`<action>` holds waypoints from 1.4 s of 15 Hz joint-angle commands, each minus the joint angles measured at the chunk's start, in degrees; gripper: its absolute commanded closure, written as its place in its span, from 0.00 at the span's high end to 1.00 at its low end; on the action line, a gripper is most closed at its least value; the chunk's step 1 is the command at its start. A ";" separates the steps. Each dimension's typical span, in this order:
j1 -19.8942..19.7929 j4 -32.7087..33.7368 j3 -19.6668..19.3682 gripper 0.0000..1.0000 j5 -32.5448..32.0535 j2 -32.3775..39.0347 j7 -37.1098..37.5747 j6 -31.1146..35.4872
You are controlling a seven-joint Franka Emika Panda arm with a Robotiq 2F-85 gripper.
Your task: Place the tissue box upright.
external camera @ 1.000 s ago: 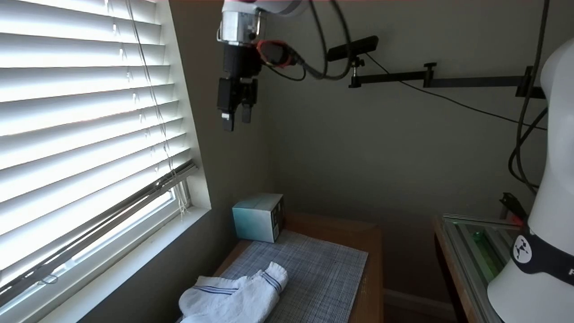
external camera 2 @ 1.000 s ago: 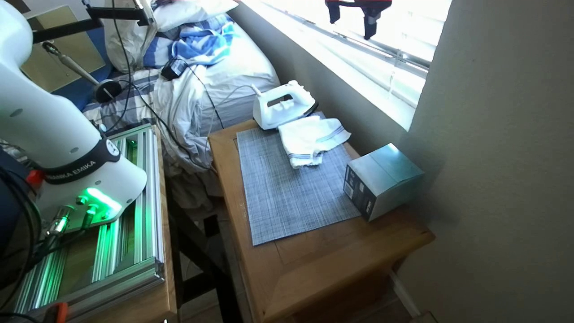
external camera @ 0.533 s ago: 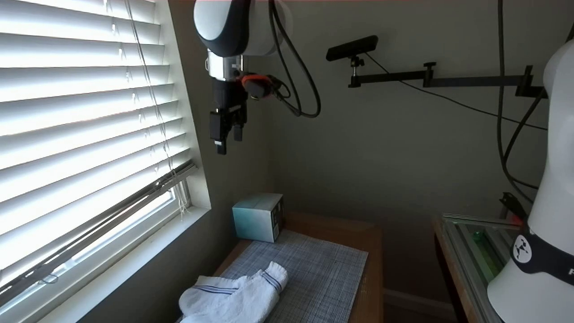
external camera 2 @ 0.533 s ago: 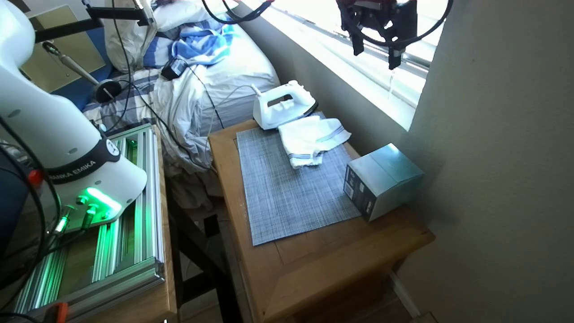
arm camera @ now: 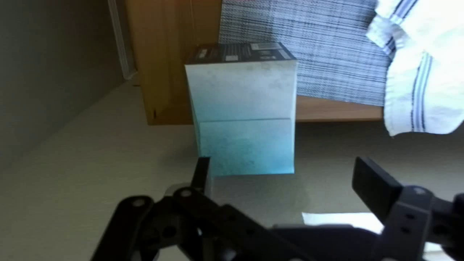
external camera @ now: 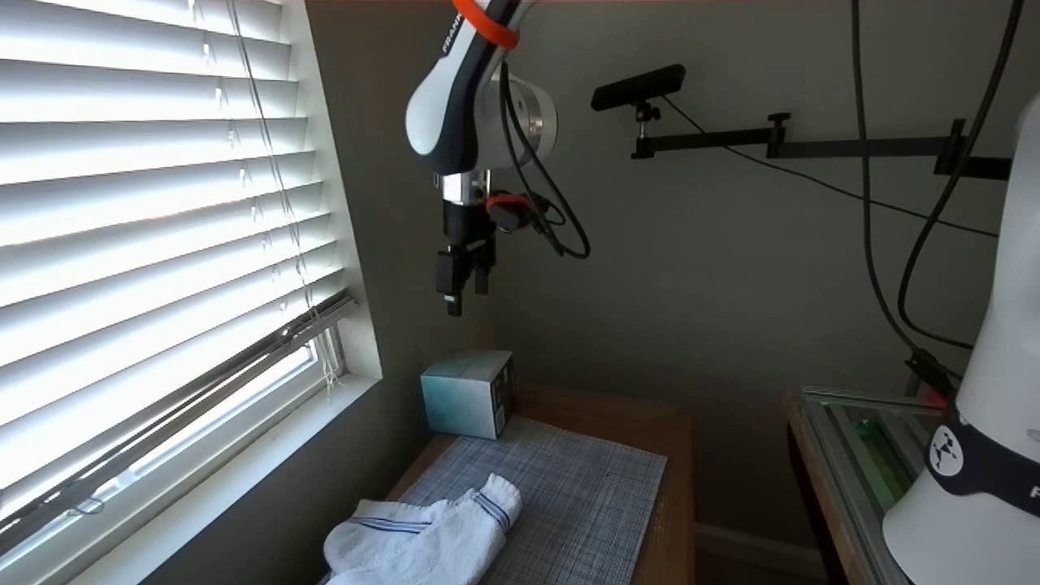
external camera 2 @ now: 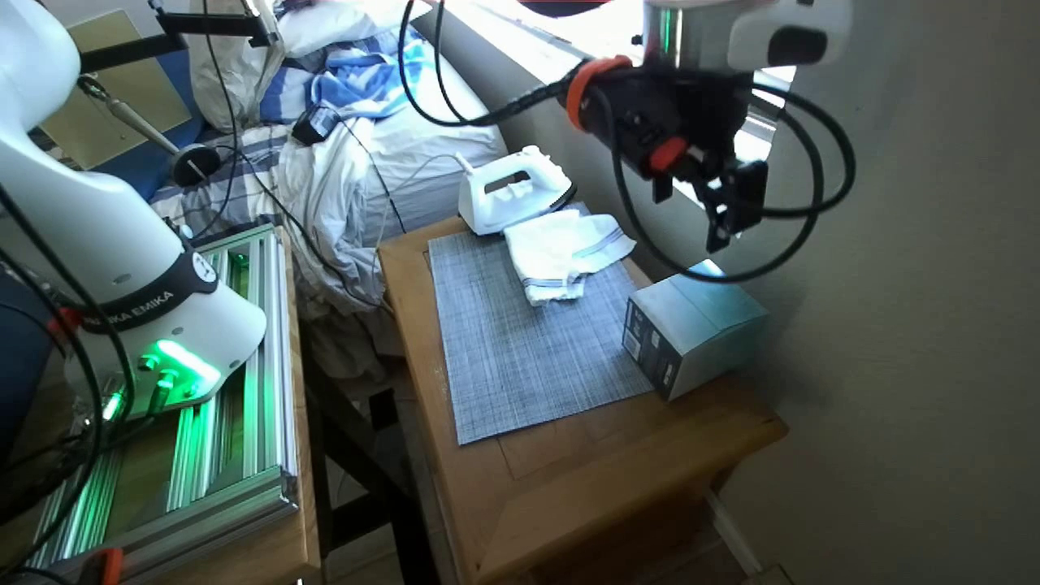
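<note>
We find the tissue box (external camera 2: 695, 331) at one end of the desk (external camera 2: 601, 475), near the wall (external camera 2: 894, 244) and beside a corner of the grey woven mat (external camera 2: 536, 357); whether it overlaps the mat's edge, we cannot tell. Its dark printed face is turned sideways, toward the robot's base (external camera 2: 231, 321), and the other faces in our sight run from pale grey to teal.

Above the box and apart from it hangs the end effector (external camera: 468, 301), pointing downward. In the wrist view we see it spread wide, the box showing beyond the gap and one tip covering a corner of its teal face from that angle.

Farther along the mat, apart from the box, lies a folded white cloth (external camera 2: 561, 253) with dark stripes; in the wrist view, part of it reaches past the desk's edge. In an exterior view we see a white iron (external camera 2: 508, 210) just beside the cloth, near the bed (external camera 2: 447, 134). Slatted blinds (external camera: 162, 203) hang over the window (external camera: 252, 422) along one side of the desk. On a black bracket (external camera: 861, 149) in an exterior view sits a dark bar-shaped device (external camera: 638, 88).
</note>
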 commanded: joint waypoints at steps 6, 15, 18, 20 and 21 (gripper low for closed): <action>-5.09 2.39 5.33 1.00 2.90 7.02 -2.02 5.48; -20.46 6.43 23.13 1.00 9.92 19.64 -7.07 25.37; -26.41 7.24 30.20 1.00 5.76 22.78 -5.05 31.88; -28.01 7.90 31.93 1.00 1.95 24.88 -3.19 34.80; -28.50 8.08 32.26 1.00 -0.22 25.63 -2.19 35.63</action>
